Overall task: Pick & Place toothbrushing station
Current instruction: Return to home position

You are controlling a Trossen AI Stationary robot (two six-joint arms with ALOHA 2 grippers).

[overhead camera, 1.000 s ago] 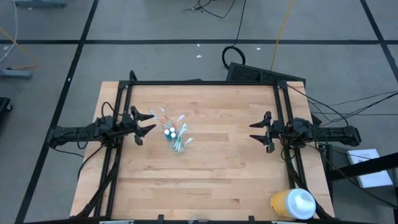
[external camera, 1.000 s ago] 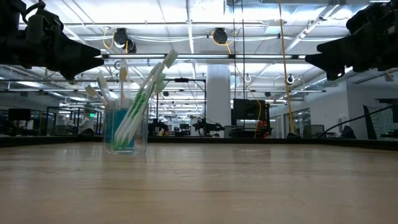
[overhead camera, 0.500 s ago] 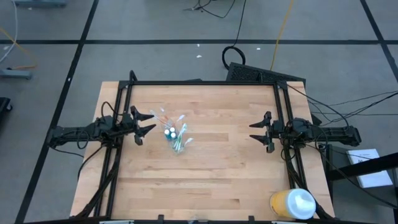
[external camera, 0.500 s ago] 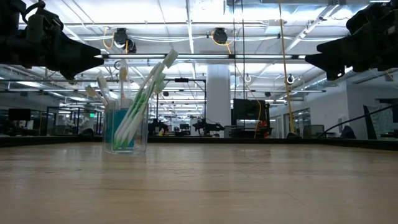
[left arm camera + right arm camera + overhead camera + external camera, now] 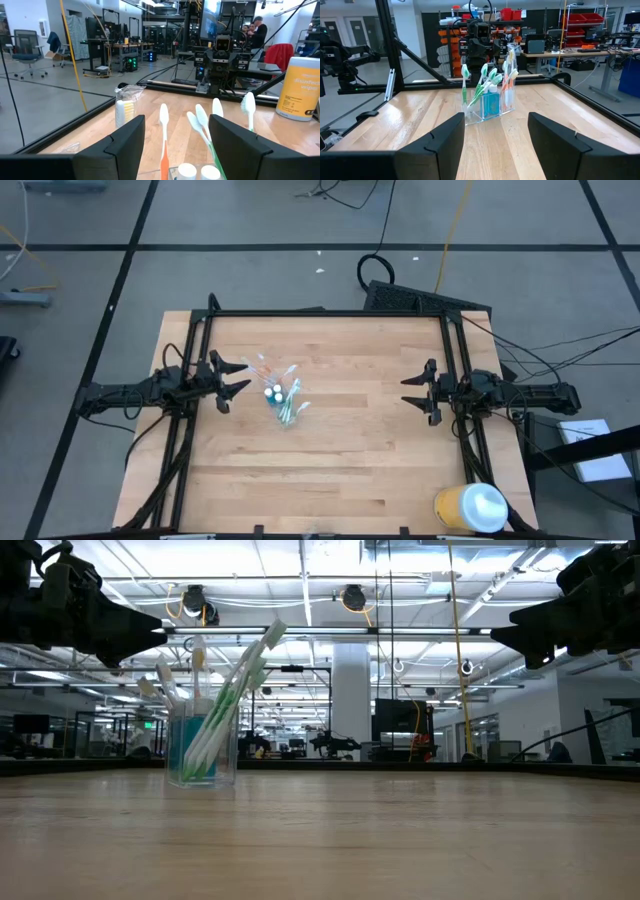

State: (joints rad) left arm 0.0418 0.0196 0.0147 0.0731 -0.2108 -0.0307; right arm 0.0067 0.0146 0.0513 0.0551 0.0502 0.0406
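Upright on the wooden counter [image 5: 330, 470], left of centre: a small clear plastic cup [image 5: 284, 404] packed with thin green, orange and white toothbrushes [image 5: 228, 710], heads up and fanned outward, along with two blue white-capped tubes [image 5: 272, 394] in the same cup (only the caps visible from overhead). Just beside the cup on its left, clear of it and raised above the wood: the left gripper [image 5: 240, 377], fingers part open, holding nothing. Well apart across the counter, near the right edge and at a similar height: the right gripper [image 5: 407, 391], likewise part open and empty, pointed toward the cup. Off at a corner on the right arm's side, away from both arms: a big yellow white-lidded container [image 5: 470, 508]. Beyond the counter, in the level view: a bright workshop hall with ceiling lights.
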